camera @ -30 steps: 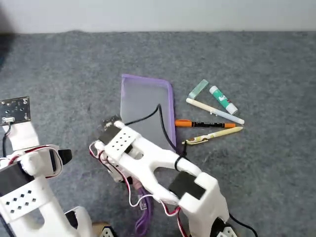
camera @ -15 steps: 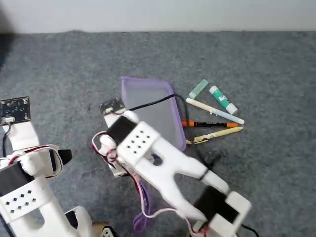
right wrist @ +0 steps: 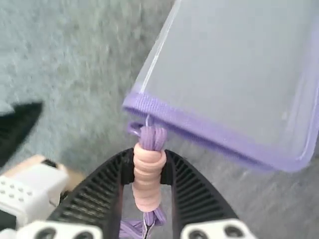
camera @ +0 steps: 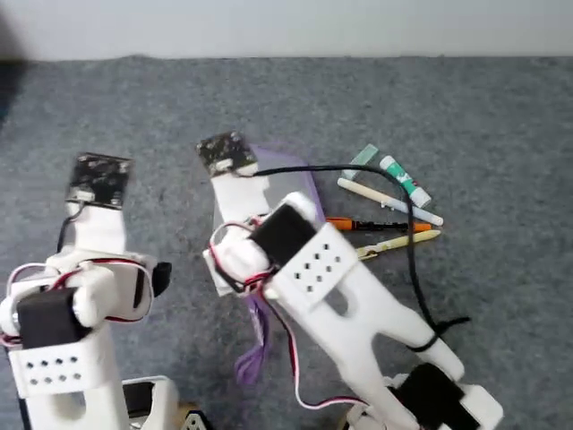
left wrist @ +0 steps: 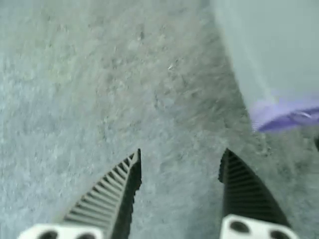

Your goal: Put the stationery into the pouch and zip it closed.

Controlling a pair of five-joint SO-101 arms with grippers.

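Observation:
The translucent pouch (right wrist: 234, 84) with purple trim has its near end lifted off the grey carpet; in the high view my right arm (camera: 295, 260) covers most of it, leaving a purple edge (camera: 307, 184). My right gripper (right wrist: 148, 167) is shut on the pink bead zip pull (right wrist: 148, 172) at the pouch's near corner, and a purple cord (camera: 255, 345) trails from it. My left gripper (left wrist: 182, 157) hangs open over bare carpet, just beside the pouch corner (left wrist: 284, 117). Right of the pouch lie a green eraser (camera: 361, 161), a glue stick (camera: 405, 181), a white pen (camera: 389, 202), an orange pen (camera: 376, 224) and a yellow pen (camera: 398, 242).
A black cable (camera: 407, 260) from the right arm loops over the pens. The left arm (camera: 76, 296) stands at the near left. A pale wall (camera: 286, 27) bounds the carpet at the far side.
The right arm has risen well above the carpet while still holding the zip pull. The left arm has moved forward and right, towards the pouch.

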